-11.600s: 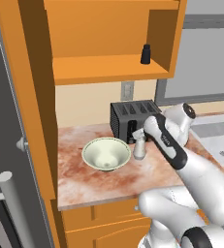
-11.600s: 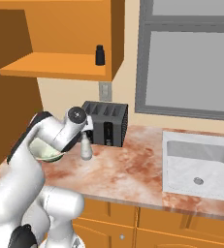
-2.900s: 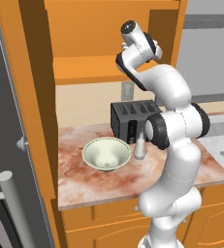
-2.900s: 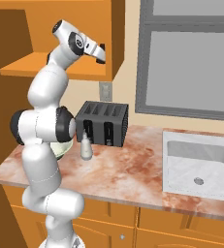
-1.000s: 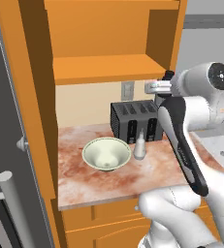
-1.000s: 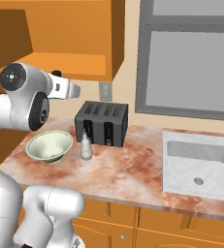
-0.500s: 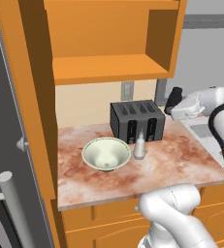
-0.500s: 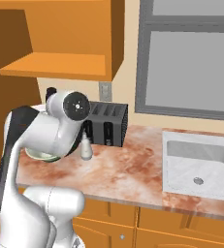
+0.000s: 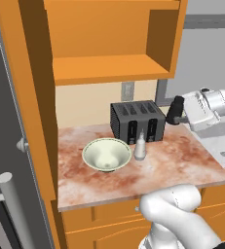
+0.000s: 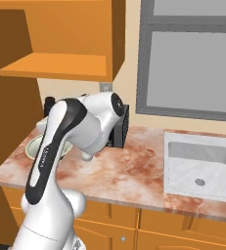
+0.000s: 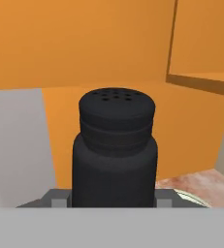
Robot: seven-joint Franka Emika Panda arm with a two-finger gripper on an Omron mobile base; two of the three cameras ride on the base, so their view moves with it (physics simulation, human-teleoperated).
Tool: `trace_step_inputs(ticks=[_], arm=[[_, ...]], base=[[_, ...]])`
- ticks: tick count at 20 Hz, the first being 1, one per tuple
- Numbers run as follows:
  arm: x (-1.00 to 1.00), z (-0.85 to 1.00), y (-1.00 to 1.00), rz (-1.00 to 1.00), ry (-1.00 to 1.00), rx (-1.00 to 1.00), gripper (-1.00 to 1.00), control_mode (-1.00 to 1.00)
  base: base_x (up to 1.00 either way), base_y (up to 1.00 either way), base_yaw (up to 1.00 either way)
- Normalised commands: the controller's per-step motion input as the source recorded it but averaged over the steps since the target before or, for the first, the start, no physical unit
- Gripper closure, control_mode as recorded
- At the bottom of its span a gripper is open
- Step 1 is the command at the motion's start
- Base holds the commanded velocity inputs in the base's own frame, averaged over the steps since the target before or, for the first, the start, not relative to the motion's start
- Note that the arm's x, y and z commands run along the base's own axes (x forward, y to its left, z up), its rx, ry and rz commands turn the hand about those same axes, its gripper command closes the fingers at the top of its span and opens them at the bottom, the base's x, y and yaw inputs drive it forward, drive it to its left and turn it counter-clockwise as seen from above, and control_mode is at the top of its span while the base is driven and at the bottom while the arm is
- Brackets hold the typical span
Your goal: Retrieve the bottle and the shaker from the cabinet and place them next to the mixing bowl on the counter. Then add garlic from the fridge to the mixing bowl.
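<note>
My gripper (image 9: 177,115) is shut on the black shaker (image 9: 175,109), held in the air just right of the toaster and above the counter's back. The hand view shows the shaker (image 11: 114,145) upright, its perforated cap on top. A small pale bottle (image 9: 140,147) stands on the counter beside the cream mixing bowl (image 9: 106,154), touching or nearly touching its right rim. In the right base view my arm covers most of the bowl (image 10: 33,145). The cabinet shelf (image 9: 114,68) holds nothing visible. The garlic is out of view.
A black toaster (image 9: 137,121) sits at the back of the marble counter (image 9: 172,165), behind the bottle. A sink (image 10: 202,163) lies to the right. The grey fridge door (image 9: 7,146) with its bar handle stands at the far left.
The arm has swung from the cabinet shelf down and to the right with the shaker in its grip. The bottle and bowl have stayed put.
</note>
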Motion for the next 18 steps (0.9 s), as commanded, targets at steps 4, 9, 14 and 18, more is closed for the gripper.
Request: trace_step_inputs(ticks=[4, 9, 14, 18], arm=[[0.0, -0.71, 0.06, 0.01, 0.0, -0.03, 1.0, -1.0], [0.04, -1.0, 0.08, 0.0, 0.0, -0.02, 1.0, -1.0], [0.07, -0.79, 0.0, 0.0, 0.0, 0.0, 1.0, -1.0], [0.07, -0.6, 0.0, 0.04, 0.0, 0.0, 1.0, -1.0]], base=[[0.0, 0.0, 0.0], [0.0, 0.0, 0.0], [0.0, 0.0, 0.0], [0.0, 0.0, 0.0]])
